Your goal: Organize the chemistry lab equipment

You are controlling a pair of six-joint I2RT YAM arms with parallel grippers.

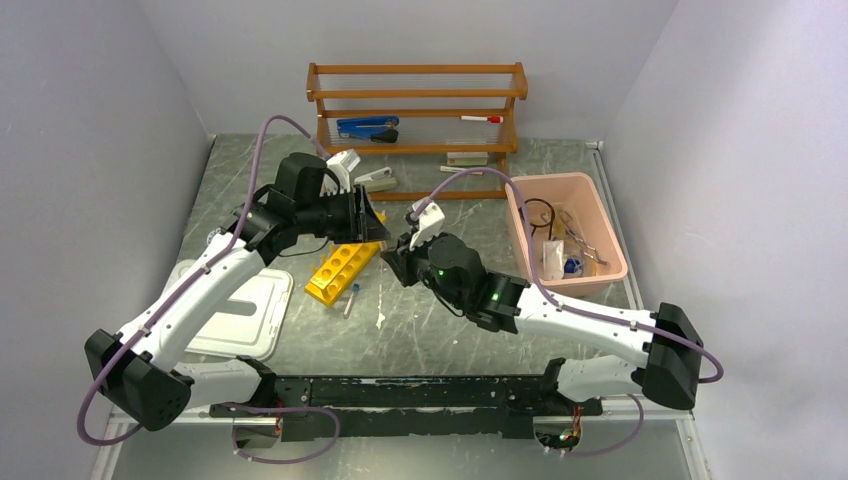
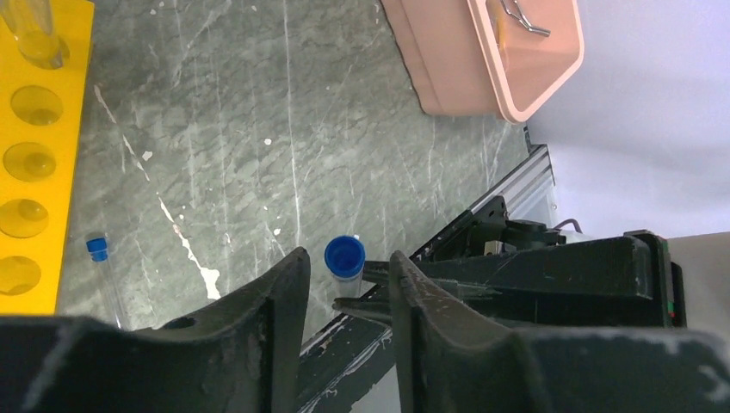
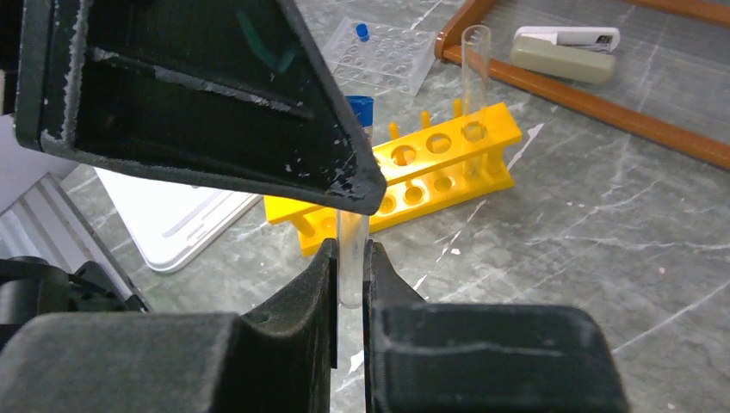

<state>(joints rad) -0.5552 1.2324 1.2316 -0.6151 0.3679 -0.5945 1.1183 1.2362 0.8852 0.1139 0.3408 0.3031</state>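
My right gripper (image 3: 350,249) is shut on the lower end of a clear blue-capped tube (image 3: 352,225), held upright above the table. My left gripper (image 2: 346,258) is open, its jaws either side of the tube's blue cap (image 2: 344,255) with a gap on both sides. In the top view the two grippers meet beside the yellow holed rack (image 1: 340,268). A clear uncapped tube (image 3: 473,77) stands in one end hole of the rack (image 3: 430,172). Another blue-capped tube (image 2: 102,267) lies on the table next to the rack.
A pink bin (image 1: 600,205) with wire and small items stands at the right. The wooden shelf rack (image 1: 415,110) with a blue stapler and marker is at the back. A white lid (image 1: 245,315) lies left, and a clear well plate (image 3: 379,56) lies beyond the rack.
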